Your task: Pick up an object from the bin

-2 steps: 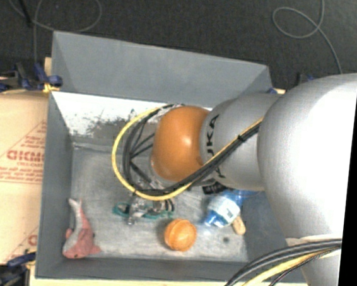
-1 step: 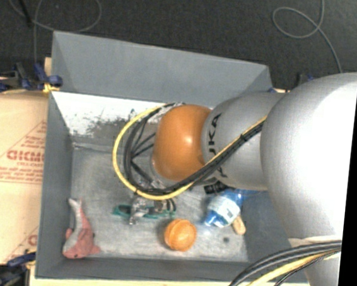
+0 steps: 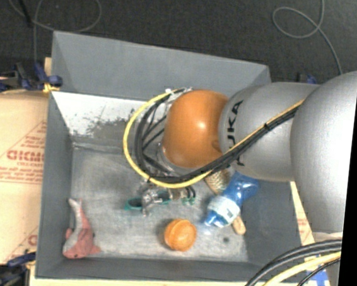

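Grey metal bin (image 3: 59, 158) holds a handful of loose things, and none of them is lifted clear as far as the view shows. The gripper (image 3: 150, 198), below the arm's orange wrist cover (image 3: 192, 129), sits low over the middle of the bin floor. It is right at a small teal-green thing (image 3: 135, 206), which lies at about seven o'clock from it, touching or very nearly so. A second bit of the same green (image 3: 189, 199) shows at three o'clock.

Whether the tool is released or clenched I cannot tell, because its tip is small and shaded by the wrist. Nor can I say that anything sits in its grasp.

An orange ball (image 3: 179, 234) rests at five o'clock from the gripper, near but apart. A blue and white bottle-like thing (image 3: 226, 204) lies at three o'clock, further out and partly under the arm. A pinkish-red soft thing (image 3: 80, 235) is at eight o'clock, well apart, by the bin's corner.

By my judgement the task stands about at the grasp. The gripper is down at floor level, while a sure hold and the lift out of the bin are not yet done.
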Motion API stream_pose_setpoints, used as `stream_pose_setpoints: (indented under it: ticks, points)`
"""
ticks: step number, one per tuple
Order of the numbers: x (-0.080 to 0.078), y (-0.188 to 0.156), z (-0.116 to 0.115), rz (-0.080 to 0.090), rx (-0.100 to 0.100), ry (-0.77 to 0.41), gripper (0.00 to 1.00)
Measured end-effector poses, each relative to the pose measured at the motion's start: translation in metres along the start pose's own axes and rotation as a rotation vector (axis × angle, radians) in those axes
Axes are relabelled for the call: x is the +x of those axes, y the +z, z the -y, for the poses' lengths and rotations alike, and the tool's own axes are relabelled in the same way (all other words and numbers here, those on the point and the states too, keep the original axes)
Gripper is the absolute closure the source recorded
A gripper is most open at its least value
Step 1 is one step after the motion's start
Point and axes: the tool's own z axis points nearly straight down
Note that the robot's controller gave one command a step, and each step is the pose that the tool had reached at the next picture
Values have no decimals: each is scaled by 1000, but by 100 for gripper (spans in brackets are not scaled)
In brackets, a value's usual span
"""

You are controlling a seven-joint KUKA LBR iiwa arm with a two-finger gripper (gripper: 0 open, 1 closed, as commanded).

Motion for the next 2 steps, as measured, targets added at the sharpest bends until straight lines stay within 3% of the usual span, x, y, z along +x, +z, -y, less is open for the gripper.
stream_pose_setpoints:
  ticks: [1,2]
  points:
    - [-4,-41,-4,-9,-2,6,100]
    - [-11,-148,6,-4,-2,-8,100]
